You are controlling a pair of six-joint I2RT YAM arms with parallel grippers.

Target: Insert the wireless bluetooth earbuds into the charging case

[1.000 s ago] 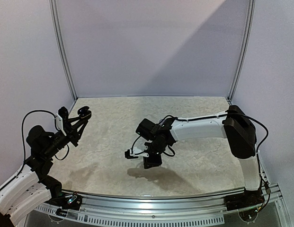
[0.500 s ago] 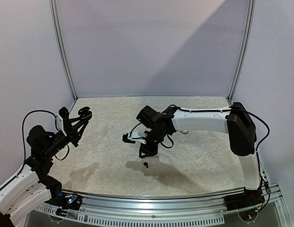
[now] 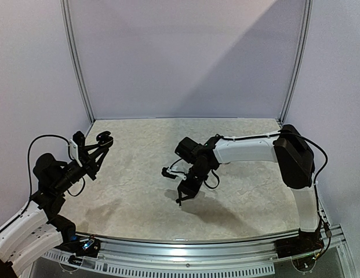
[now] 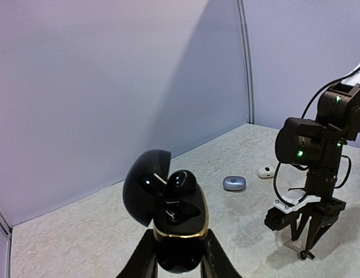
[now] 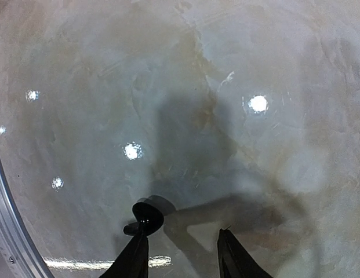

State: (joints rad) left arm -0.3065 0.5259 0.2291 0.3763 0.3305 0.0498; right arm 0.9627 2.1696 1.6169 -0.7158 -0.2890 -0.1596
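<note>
My left gripper (image 4: pixel 177 258) is shut on a black charging case (image 4: pixel 181 223) with a gold rim, held up at the far left of the top view (image 3: pixel 102 139). Its lid stands open, one black earbud (image 4: pixel 181 182) sits in it, and the other socket is empty. A second black earbud (image 5: pixel 147 214) lies on the table, also visible in the top view (image 3: pixel 178 201). My right gripper (image 5: pixel 182 237) is open just above the table, its left fingertip at this earbud, its right finger apart from it. It shows in the top view (image 3: pixel 184 194).
A bluish-grey closed case (image 4: pixel 234 183) and a small white case (image 4: pixel 265 172) lie on the table beyond the right arm in the left wrist view. The marbled table (image 3: pixel 133 191) has a metal rail along its near edge (image 5: pixel 11 231).
My right gripper rose off the table, leaving the black earbud lying there, then came down again over it, a little to the right. The left arm has not moved.
</note>
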